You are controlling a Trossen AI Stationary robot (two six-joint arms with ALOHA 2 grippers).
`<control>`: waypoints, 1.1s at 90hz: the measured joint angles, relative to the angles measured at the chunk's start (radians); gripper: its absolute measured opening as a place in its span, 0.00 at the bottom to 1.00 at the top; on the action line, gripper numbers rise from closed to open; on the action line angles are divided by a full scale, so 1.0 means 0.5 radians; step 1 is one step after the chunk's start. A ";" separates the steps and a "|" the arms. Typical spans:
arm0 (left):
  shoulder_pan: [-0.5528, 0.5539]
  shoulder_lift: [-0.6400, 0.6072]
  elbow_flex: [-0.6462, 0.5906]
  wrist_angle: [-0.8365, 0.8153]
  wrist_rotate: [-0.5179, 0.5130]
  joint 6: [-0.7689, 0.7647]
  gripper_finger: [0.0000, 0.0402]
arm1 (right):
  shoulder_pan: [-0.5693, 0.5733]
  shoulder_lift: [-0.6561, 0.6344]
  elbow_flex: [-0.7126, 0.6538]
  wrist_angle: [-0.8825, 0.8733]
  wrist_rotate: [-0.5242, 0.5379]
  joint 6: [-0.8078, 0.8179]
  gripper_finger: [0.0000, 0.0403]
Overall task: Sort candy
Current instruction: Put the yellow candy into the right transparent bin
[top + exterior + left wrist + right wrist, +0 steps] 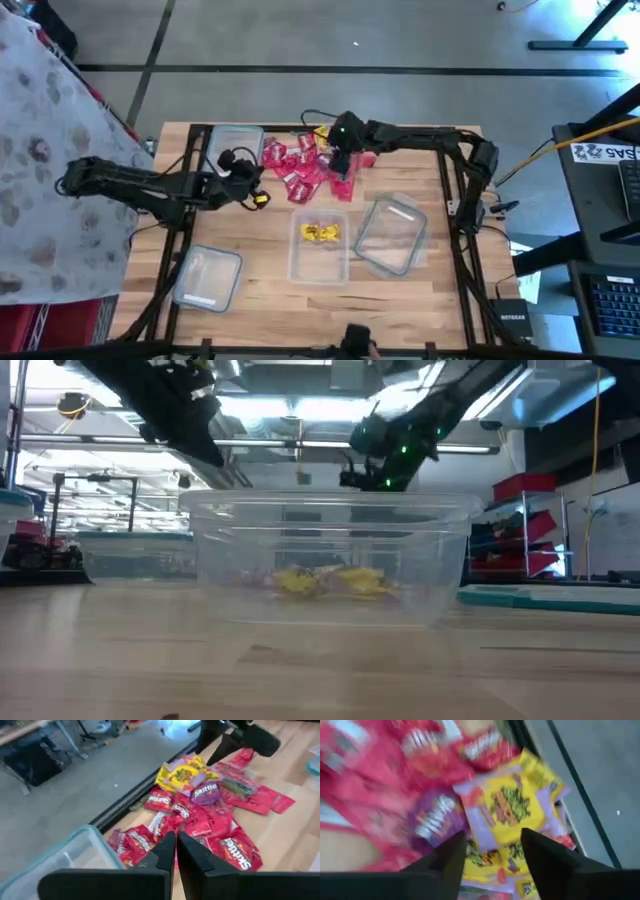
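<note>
The right hand [490, 857] hangs with its two dark fingers spread apart and nothing between them, directly over a yellow candy packet [507, 805] at the far edge of the candy pile. In the high view this hand [343, 152] sits in the upper middle of the frame, above the pile of red candy packets [305, 165]. A purple packet [435, 820] lies just beside the yellow one, with red packets filling the upper left of the right wrist view.

The left hand [176, 857] has its fingers pressed nearly together, only a thin slit between them; whether anything is pinched there cannot be told. In the high view it [255, 195] lies left of centre, just beside the lower left edge of the pile.

Below the pile, at the centre of the high view, a clear tub [320, 268] holds a few yellow pieces [320, 232]. A clear lid [392, 237] lies flat to its right, turned at an angle. A second clear tub sits at lower left, and a third [233, 143] at upper left of the wooden surface [400, 310], touching the pile's left side.
</note>
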 joint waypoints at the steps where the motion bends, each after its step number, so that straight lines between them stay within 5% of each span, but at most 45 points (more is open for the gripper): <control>1: 0.004 0.000 0.000 -0.001 0.020 0.000 0.00 | -0.005 0.008 0.000 -0.008 -0.001 -0.019 0.50; 12: 0.046 0.001 0.000 -0.009 0.234 0.010 0.00 | 0.004 0.046 -0.001 -0.114 0.021 -0.241 0.57; 35: 0.049 0.001 0.000 -0.007 0.241 0.065 0.00 | 0.083 0.087 0.001 -0.172 0.205 -0.565 0.53; 62: 0.007 0.001 -0.001 0.006 0.264 0.022 0.00 | 0.096 0.261 0.007 -0.067 0.194 -0.589 0.34; 81: 0.008 0.001 -0.002 0.036 0.222 0.021 0.00 | 0.136 0.287 0.008 -0.058 0.443 -0.398 0.04; 99: 0.008 0.001 -0.002 0.065 0.219 0.030 0.00 | 0.253 0.114 0.004 -0.147 0.608 -0.356 0.01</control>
